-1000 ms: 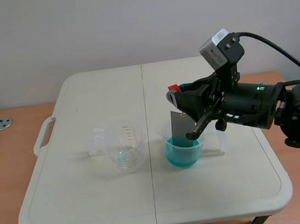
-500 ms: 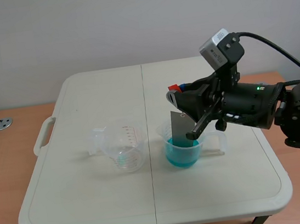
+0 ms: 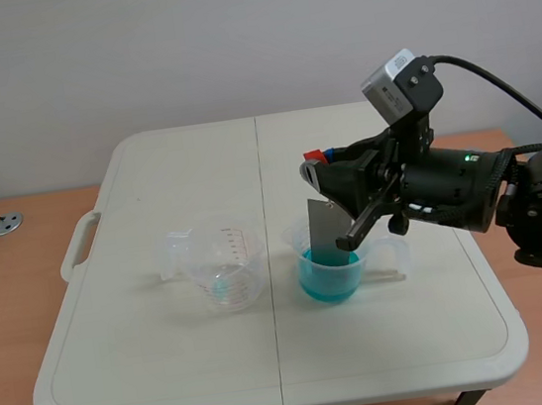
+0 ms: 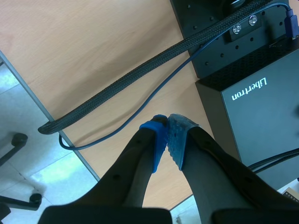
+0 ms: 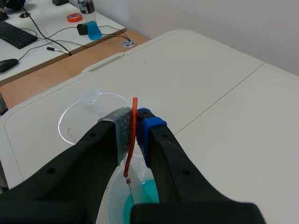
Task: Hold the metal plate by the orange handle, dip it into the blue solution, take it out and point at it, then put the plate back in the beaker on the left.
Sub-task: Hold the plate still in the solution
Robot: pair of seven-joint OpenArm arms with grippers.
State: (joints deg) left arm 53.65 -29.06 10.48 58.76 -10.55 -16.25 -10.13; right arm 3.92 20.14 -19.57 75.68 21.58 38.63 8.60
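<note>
**Plate's down in the blue beaker**

We've got the right tool (image 3: 318, 168) clamped on the orange handle (image 3: 313, 156). The metal plate (image 3: 326, 227) hangs tilted below it, its lower end down inside the beaker (image 3: 304, 256) of blue solution (image 3: 327, 287). The clear beaker (image 3: 221, 264) sits just left of that on the table (image 3: 171, 355). Our left tool (image 4: 167, 140) is closed on nothing, over a wooden surface (image 4: 93, 46) with cables (image 4: 140, 70).

White plastic folding table (image 3: 171, 355) under right gripper (image 5: 135, 122); moulded carry handle (image 5: 105, 62) at table edge ahead. Beyond edge, wooden surface (image 5: 37, 84) with round grey metal grommet (image 5: 128, 43). Farther ahead, white desk (image 5: 42, 25): black keyboard (image 5: 18, 33), black mouse (image 5: 9, 64), black pen (image 5: 58, 49), orange tape roll (image 5: 74, 17), clear bottle of blue liquid (image 5: 93, 25). Ahead of left gripper (image 4: 167, 128): black braided cable (image 4: 140, 70), thin blue cable (image 4: 154, 98), black box lettered "Libertron" (image 4: 261, 107).
</note>
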